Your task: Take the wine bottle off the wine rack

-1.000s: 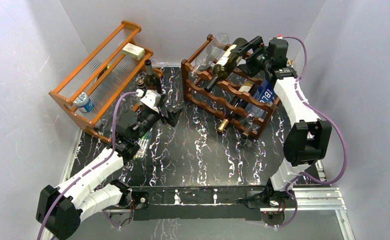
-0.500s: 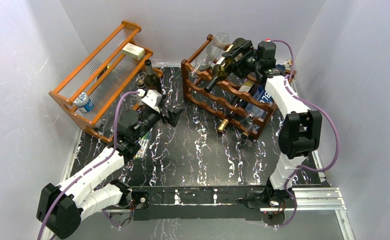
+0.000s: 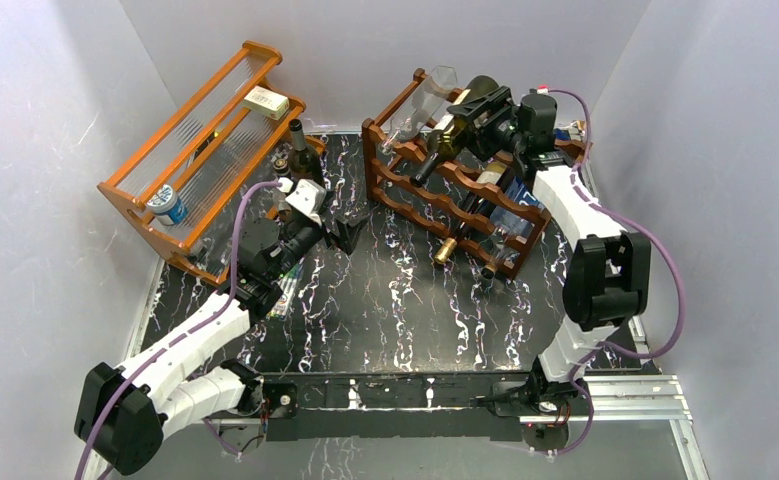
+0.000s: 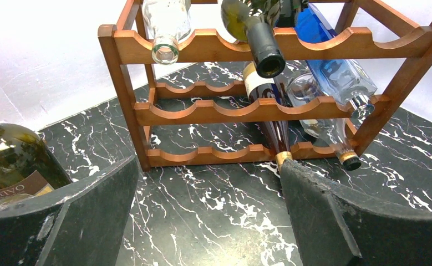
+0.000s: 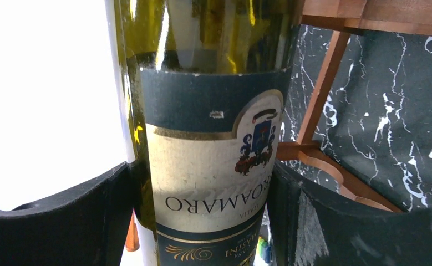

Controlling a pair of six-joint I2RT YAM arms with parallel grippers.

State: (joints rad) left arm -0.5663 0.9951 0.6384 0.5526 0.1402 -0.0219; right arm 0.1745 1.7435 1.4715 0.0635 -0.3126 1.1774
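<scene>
Seen from above, the right gripper [image 3: 485,108] sets its jaws either side of the green wine bottle [image 3: 448,128], which lies on the top tier of the rack [image 3: 445,190]. Only the right wrist view shows them hard against the glass at the crested label, though whether they pinch it cannot be told. The left wrist view alone faces the rack's front, where the bottle's dark-capped neck juts over the top rail; the left gripper [image 4: 208,172] has its jaws spread wide above the marbled surface [image 4: 213,213].

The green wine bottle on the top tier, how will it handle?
Probably rigid but breakable: the green wine bottle is glass. Smooth glass may slip, though the paper label at the right gripper could add friction. Round, so it may roll if laid down.
</scene>
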